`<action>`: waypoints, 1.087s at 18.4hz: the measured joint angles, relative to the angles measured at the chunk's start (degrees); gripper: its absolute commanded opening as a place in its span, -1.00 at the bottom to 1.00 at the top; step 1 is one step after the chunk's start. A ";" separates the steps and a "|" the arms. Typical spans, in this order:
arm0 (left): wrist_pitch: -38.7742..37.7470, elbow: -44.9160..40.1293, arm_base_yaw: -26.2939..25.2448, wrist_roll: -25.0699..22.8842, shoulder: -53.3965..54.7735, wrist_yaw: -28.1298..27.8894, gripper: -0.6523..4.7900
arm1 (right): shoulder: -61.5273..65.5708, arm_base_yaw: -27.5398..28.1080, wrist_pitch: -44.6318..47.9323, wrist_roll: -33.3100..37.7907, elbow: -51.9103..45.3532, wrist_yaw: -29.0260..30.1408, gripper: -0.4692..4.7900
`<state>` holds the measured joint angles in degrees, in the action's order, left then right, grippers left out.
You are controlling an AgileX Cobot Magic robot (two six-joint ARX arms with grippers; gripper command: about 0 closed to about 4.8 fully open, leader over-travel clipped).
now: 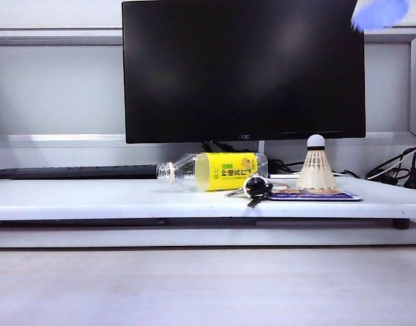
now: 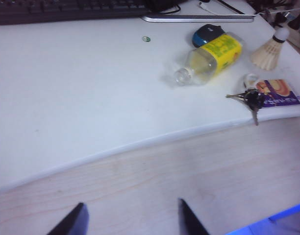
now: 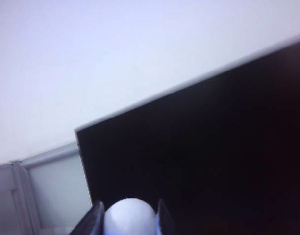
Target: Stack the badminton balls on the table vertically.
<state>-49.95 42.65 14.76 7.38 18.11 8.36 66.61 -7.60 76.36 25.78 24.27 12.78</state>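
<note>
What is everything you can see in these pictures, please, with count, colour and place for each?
shuttlecock on the table: one, white feathers with a dark band, upright, cork tip up, right of the bottle.
shuttlecock in the right gripper: one, rounded white cork tip showing between the fingers; the rest is hidden.
bottle: one, clear with a yellow label, lying on its side in front of the monitor.
keys: one bunch, dark, at the card's left end.
card: one, blue and pink, flat, in front of the upright shuttlecock.
mouse: one, blue and black, behind the bottle.
monitor: one, black, at the back.
keyboard: one, black, back left.
table: one, white.
left gripper: open, empty, over the wood surface in front of the table.
right gripper: raised high at the monitor's upper right.
</note>
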 measured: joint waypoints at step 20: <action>-0.02 0.00 0.00 0.02 0.00 -2.16 0.14 | 27.43 -1.84 3.65 -0.59 10.45 0.96 -0.47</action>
<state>-49.98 42.65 14.76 7.40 18.11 6.20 94.04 -9.43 80.01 25.19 34.72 13.74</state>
